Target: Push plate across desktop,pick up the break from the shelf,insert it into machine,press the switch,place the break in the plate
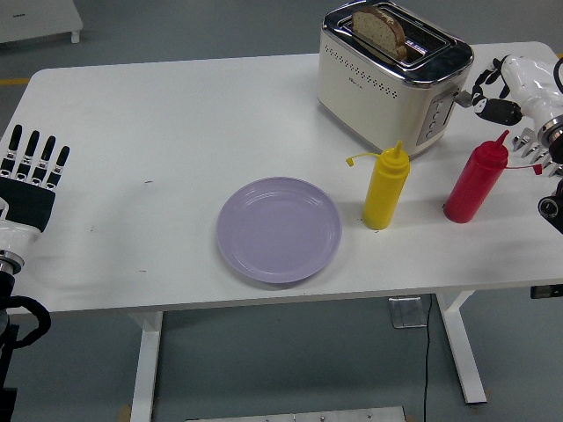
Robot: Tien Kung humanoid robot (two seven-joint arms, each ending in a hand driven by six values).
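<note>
- The bench (176, 114) carries everything; the cream toaster (391, 75) at its far right is the biggest item, standing just to the left of the right hand (503, 88).
- Judging by the layout, the step in hand is pressing the switch: the bread (380, 26) sits upright in the toaster's slot, high and well proud of the top, so it does not look pushed down yet.
- The purple plate (279, 229) lies near the bench's front edge, well apart from both hands and empty.
- The right hand's fingers (486, 85) are curled in and grip nothing; their tips are just beside the toaster's lever (464, 98), and I cannot tell if they touch it.
- The next move, as I judge it, calls for a fingertip set on top of that lever and a straight push down, without nudging the red bottle (476, 178) standing just below the hand.
- The yellow bottle (385, 187) stands further left, between plate and red bottle.
- The left hand (31, 180) rests at the bench's left edge, its fingers straight and released, holding nothing.
</note>
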